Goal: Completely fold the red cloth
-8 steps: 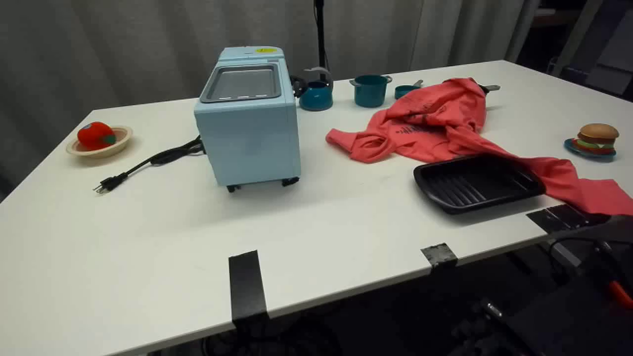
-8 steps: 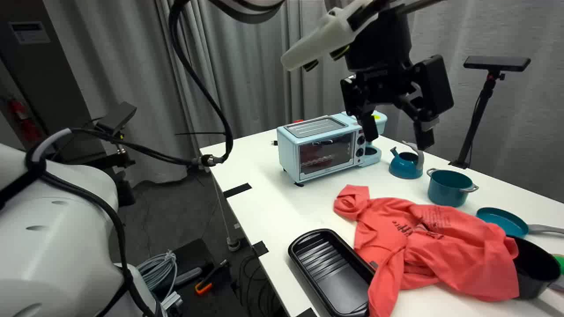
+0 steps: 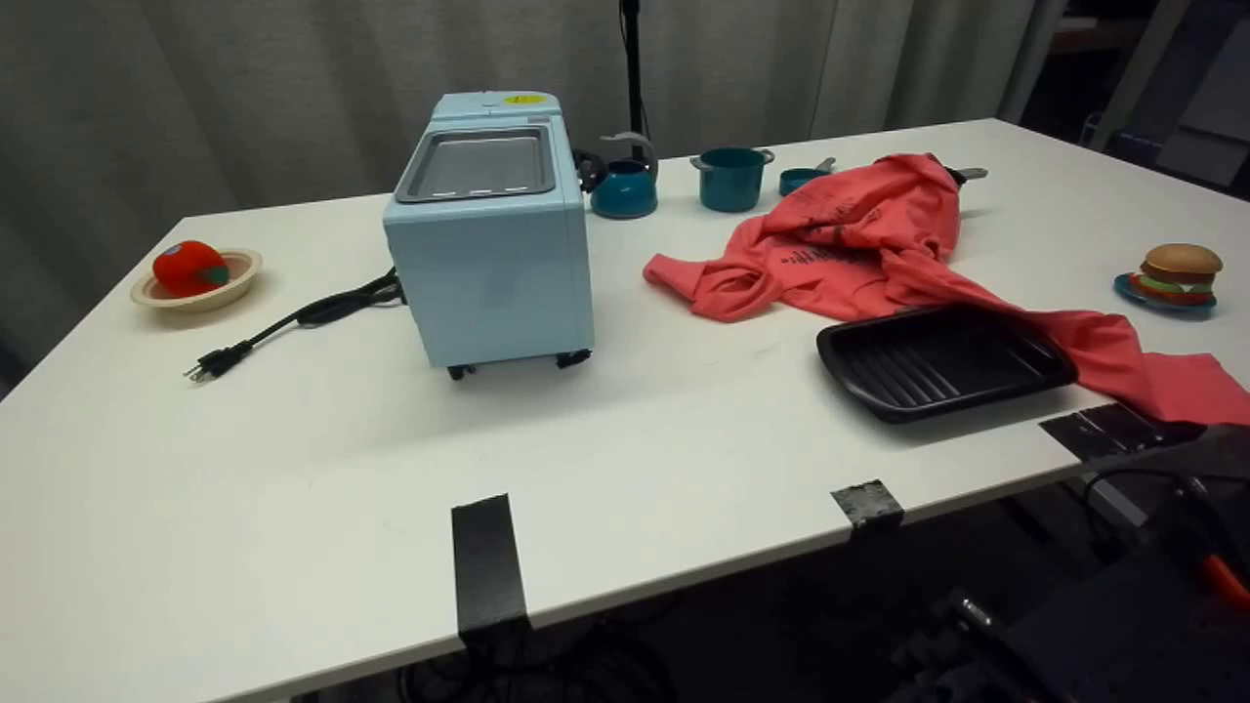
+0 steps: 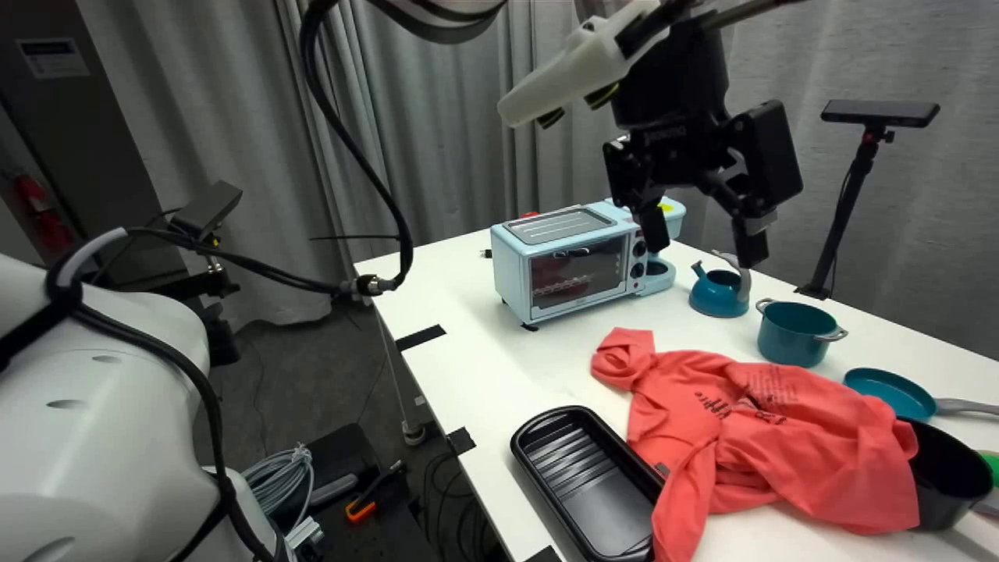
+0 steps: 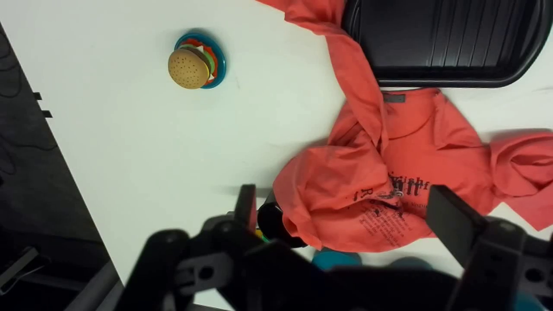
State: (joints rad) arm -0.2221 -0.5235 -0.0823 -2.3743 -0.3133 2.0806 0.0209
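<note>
Red cloth [image 5: 410, 160]: black "R" [image 5: 367, 192] readable (other print [image 5: 383, 221] unclear).

Grey curtain [image 4: 460, 140] hangs along far side of white desk [image 4: 476, 367]; dark floor [image 4: 304, 367] left; pale sign [image 4: 53, 58] far left.

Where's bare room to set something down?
Between the boxy light-blue toaster oven and nearest black tape strip, or between the coral-red fabric cloth and toy hamburger. Crowded: around the cloth, by the ribbed black tray and round teal pot.
</note>
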